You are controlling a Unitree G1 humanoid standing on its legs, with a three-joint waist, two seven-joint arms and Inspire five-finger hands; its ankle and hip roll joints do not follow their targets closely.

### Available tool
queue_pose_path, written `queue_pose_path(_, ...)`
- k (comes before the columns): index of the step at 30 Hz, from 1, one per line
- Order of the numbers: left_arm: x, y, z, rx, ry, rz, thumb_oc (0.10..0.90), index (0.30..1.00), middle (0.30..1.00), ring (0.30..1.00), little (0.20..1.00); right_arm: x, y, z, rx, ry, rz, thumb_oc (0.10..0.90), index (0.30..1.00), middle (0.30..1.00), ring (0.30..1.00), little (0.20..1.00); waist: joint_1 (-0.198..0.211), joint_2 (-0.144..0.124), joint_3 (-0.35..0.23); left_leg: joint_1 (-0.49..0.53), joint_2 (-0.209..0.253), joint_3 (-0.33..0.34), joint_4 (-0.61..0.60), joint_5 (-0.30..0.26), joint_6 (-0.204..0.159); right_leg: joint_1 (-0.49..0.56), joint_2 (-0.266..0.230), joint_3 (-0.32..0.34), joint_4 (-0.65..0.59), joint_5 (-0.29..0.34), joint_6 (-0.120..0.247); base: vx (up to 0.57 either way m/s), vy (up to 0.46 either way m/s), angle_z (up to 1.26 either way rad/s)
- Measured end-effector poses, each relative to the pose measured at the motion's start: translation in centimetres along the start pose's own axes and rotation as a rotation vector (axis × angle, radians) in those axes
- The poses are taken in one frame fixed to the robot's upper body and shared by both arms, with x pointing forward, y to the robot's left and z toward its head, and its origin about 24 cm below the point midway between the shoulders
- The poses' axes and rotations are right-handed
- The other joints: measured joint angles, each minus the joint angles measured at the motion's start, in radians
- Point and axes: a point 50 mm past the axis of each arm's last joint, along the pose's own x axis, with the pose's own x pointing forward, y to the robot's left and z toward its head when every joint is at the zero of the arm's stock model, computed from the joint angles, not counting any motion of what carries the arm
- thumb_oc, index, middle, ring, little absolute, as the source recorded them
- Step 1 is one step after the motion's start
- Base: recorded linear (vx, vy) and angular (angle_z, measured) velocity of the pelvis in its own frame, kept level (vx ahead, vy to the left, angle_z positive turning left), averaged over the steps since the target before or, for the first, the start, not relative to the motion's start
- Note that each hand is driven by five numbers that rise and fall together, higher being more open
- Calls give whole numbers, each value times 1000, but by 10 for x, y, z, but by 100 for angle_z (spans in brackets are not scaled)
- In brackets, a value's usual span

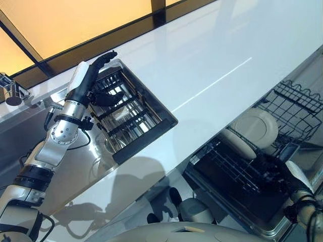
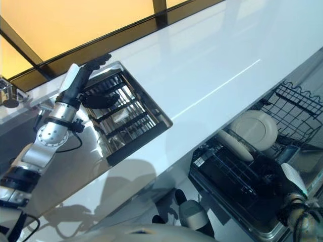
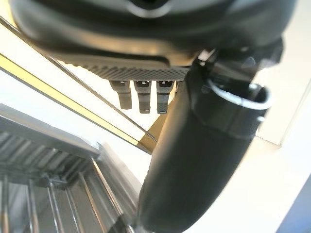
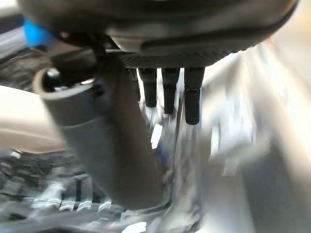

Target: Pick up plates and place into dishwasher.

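The left hand (image 1: pixel 90 80) is being held with fingers straight and empty over the sink rack (image 1: pixel 132 120), while the right hand (image 4: pixel 146 116), also straight-fingered, is being kept beside the plates (image 1: pixel 257 127) in the dishwasher rack (image 1: pixel 298 108), so moving the right hand away from the plates is judged to be needed next.

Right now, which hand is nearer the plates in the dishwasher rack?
Right. The right hand is low in the rack, just below the plates; the left hand is over the sink rack, across the counter.

White countertop (image 1: pixel 212 60), sink rack (image 1: pixel 128 118), faucet (image 1: pixel 11 91)
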Motion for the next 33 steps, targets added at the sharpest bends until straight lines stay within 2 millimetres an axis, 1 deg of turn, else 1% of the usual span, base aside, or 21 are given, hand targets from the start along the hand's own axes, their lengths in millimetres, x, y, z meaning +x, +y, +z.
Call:
queue_pose_path(1, 0, 0, 0, 1, 4, 3, 800, 900, 900, 900, 900, 3, -10, 2, -43, -40, -68, 800, 900, 900, 900, 900, -2, 1, 0, 0, 0, 0, 0, 0, 1, 1, 0, 0, 0, 0, 0, 0, 0, 0)
queue_pose_path(2, 0, 0, 0, 1, 5, 8, 800, 900, 900, 900, 900, 11, -32, 11, -69, -110, -209, 800, 900, 900, 900, 900, -3, 0, -1, 1, 0, -1, 0, -1, 1, 2, 0, 1, 0, 0, 0, 0, 0, 0)
queue_pose_path(3, 0, 0, 0, 0, 4, 9, 800, 900, 900, 900, 900, 15, -46, 17, -64, -151, -298, 800, 900, 900, 900, 900, -5, -2, -2, 1, 0, -1, 0, -1, 1, 2, 0, 1, 0, 0, 0, 0, 0, 0)
queue_pose_path(4, 0, 0, 1, 1, 0, 8, 800, 900, 900, 900, 900, 21, -72, 29, -45, -220, -461, 800, 900, 900, 900, 900, -3, -2, -2, 2, 0, -3, 0, 0, 1, 1, 0, 0, 0, 0, 0, 0, 0, 0)
queue_pose_path(5, 0, 0, 1, 5, -2, 6, 800, 900, 900, 900, 900, 24, -85, 37, -38, -260, -563, 800, 900, 900, 900, 900, -2, -1, -2, 2, 1, -4, 0, 1, 1, 2, 1, -1, 0, 0, 0, 16, 12, 4)
queue_pose_path(6, 0, -1, 1, 13, -4, 4, 800, 900, 900, 900, 900, 26, -105, 51, -80, -330, -724, 800, 900, 900, 900, 900, 2, -2, -2, 3, 2, -6, 1, 2, -1, 2, 3, -1, 0, 0, -1, 14, 10, 8)
queue_pose_path(7, 0, -1, 1, 25, -7, 0, 800, 900, 900, 900, 900, 28, -122, 61, -157, -388, -825, 800, 900, 900, 900, 900, 3, -1, -3, 3, 2, -14, 1, 3, -1, 4, 3, -3, 0, 1, -2, 9, 5, 9)
queue_pose_path(8, 0, -1, 2, 30, -9, -3, 800, 900, 900, 900, 900, 29, -129, 63, -197, -414, -849, 800, 900, 900, 900, 900, 4, -1, -3, 5, 2, -16, 1, 3, -1, 7, 4, -5, 0, 3, -5, 5, 0, 13)
queue_pose_path(9, 0, -1, 3, 32, -14, -5, 800, 900, 900, 900, 900, 30, -142, 66, -261, -454, -859, 800, 900, 900, 900, 900, 14, 0, -4, 6, 3, -21, 1, 3, -1, 10, 4, -8, 0, 5, -7, 0, -4, 13)
queue_pose_path(10, 1, -1, 4, 32, -18, -5, 800, 900, 900, 900, 900, 31, -147, 65, -282, -456, -861, 800, 900, 900, 900, 900, 25, -4, -6, 6, 3, -26, 2, 3, -1, 11, 4, -12, 0, 5, -7, 2, -4, 12)
queue_pose_path(12, 1, -1, 4, 31, -21, -5, 800, 900, 900, 900, 900, 32, -145, 59, -259, -429, -849, 800, 900, 900, 900, 900, 42, -10, -10, 5, 3, -29, 5, 4, -1, 12, 3, -14, 0, 5, -7, 1, 4, 7)
queue_pose_path(13, 1, -1, 4, 31, -19, -5, 800, 900, 900, 900, 900, 32, -142, 57, -197, -418, -824, 800, 900, 900, 900, 900, 52, -10, -10, 5, 2, -30, 5, 4, 0, 12, 2, -14, 0, 3, -5, 4, 14, 6)
queue_pose_path(14, 0, -1, 4, 32, -17, -5, 800, 900, 900, 900, 900, 31, -137, 56, -64, -406, -777, 800, 900, 900, 900, 900, 55, -10, -10, 5, 0, -31, 5, 4, 1, 13, 0, -15, 0, 2, -3, 5, 13, 5)
queue_pose_path(17, -4, -4, 0, 31, -1, -14, 800, 900, 900, 900, 900, 30, -116, 54, 209, -346, -679, 800, 900, 900, 900, 900, 54, -14, -12, 5, 0, -31, 5, 4, 2, 13, 0, -14, 0, 1, -1, 5, 5, -1)
queue_pose_path(20, -5, -4, -1, 31, 3, -19, 800, 900, 900, 900, 900, 31, -100, 41, 193, -275, -521, 800, 900, 900, 900, 900, 48, -16, -14, 6, 0, -26, 4, 4, 2, 12, 0, -12, 0, 0, -1, 7, 5, -5)
queue_pose_path(21, -5, -4, -1, 31, 1, -20, 800, 900, 900, 900, 900, 32, -93, 32, 185, -223, -450, 800, 900, 900, 900, 900, 47, -19, -16, 6, 0, -23, 3, 4, 2, 12, 0, -11, 0, 0, 0, 1, -5, -6)
queue_pose_path(22, -5, -4, 0, 31, 0, -20, 800, 900, 900, 900, 900, 33, -86, 21, 191, -158, -384, 100, 300, 300, 300, 200, 46, -21, -16, 6, 1, -20, 2, 4, 2, 10, 1, -9, 0, -1, 1, 2, -7, -6)
queue_pose_path(23, -5, -4, 0, 31, 0, -20, 800, 900, 900, 900, 900, 33, -83, 17, 188, -133, -359, 100, 300, 300, 300, 200, 45, -21, -16, 5, 1, -19, 1, 4, 2, 8, 1, -8, 0, -1, 1, 3, -7, -8)
queue_pose_path(24, -5, -3, 0, 34, -1, -20, 800, 900, 900, 900, 900, 35, -77, 4, 168, -62, -277, 100, 300, 300, 300, 200, 43, -21, -17, 3, 1, -15, 1, 4, 2, 4, 1, -5, 0, -1, 1, 3, -12, -6)
queue_pose_path(28, -5, -3, -1, 37, 0, -21, 800, 900, 900, 900, 900, 33, -65, -27, 119, 120, -125, 100, 300, 300, 300, 200, 34, -21, -16, -2, 1, -12, 1, 4, 2, 0, 1, -5, 0, -1, 1, 1, -5, -2)
queue_pose_path(33, -5, -3, 2, 37, -10, -21, 800, 900, 900, 900, 900, 25, -62, -46, 79, 235, -57, 100, 300, 300, 300, 200, 25, -24, -15, -2, 2, -13, 0, 4, 1, 1, 1, -8, 0, -1, 1, -3, -15, 1)
